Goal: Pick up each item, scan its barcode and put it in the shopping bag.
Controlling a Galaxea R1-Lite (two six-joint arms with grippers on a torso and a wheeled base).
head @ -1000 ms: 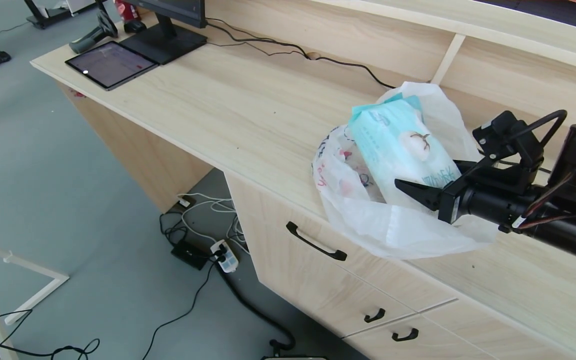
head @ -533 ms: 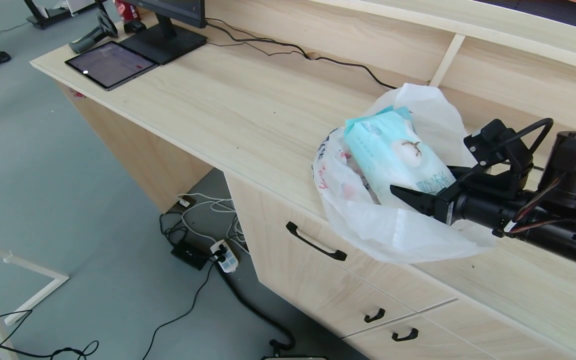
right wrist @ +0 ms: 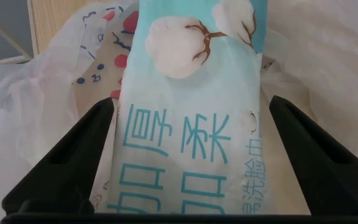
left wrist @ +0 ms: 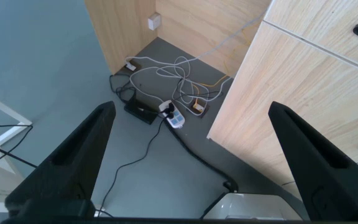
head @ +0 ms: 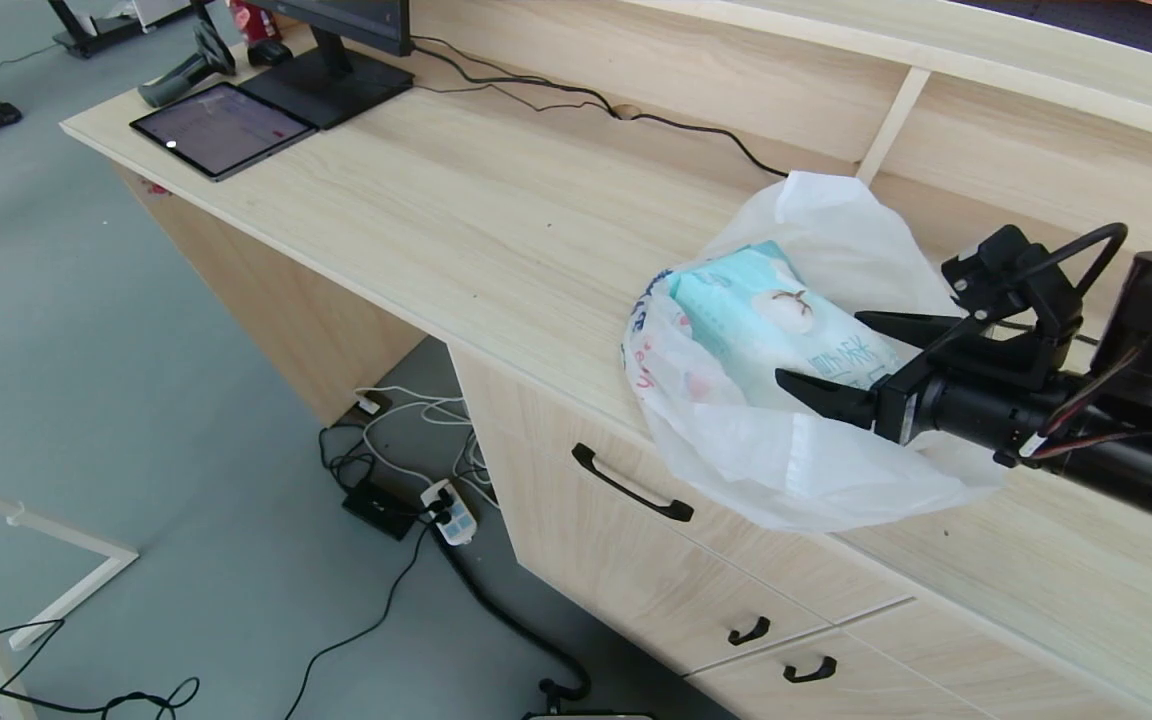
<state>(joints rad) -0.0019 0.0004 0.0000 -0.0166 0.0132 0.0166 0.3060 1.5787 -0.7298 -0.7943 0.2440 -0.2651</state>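
Observation:
A teal and white pack of cotton tissues [head: 771, 315] lies inside the white shopping bag [head: 796, 470] at the counter's front edge. My right gripper [head: 821, 348] is open, its two fingers reaching into the bag's mouth on either side of the pack. In the right wrist view the pack [right wrist: 194, 124] runs between the spread fingers, with the bag's printed plastic [right wrist: 61, 81] around it. My left gripper [left wrist: 191, 109] is open and holds nothing; it hangs over the floor beside the counter's drawers.
A tablet [head: 221, 125], a monitor stand [head: 331, 80] and a handheld scanner [head: 186, 70] sit at the counter's far left end. A black cable [head: 696, 130] runs along the raised back wall. Drawer handles [head: 631, 485] face out below. Cables and a power strip [left wrist: 173, 115] lie on the floor.
The pack has dropped from standing tilted above the bag to lying down inside it. My right gripper's fingers have opened and let go of it.

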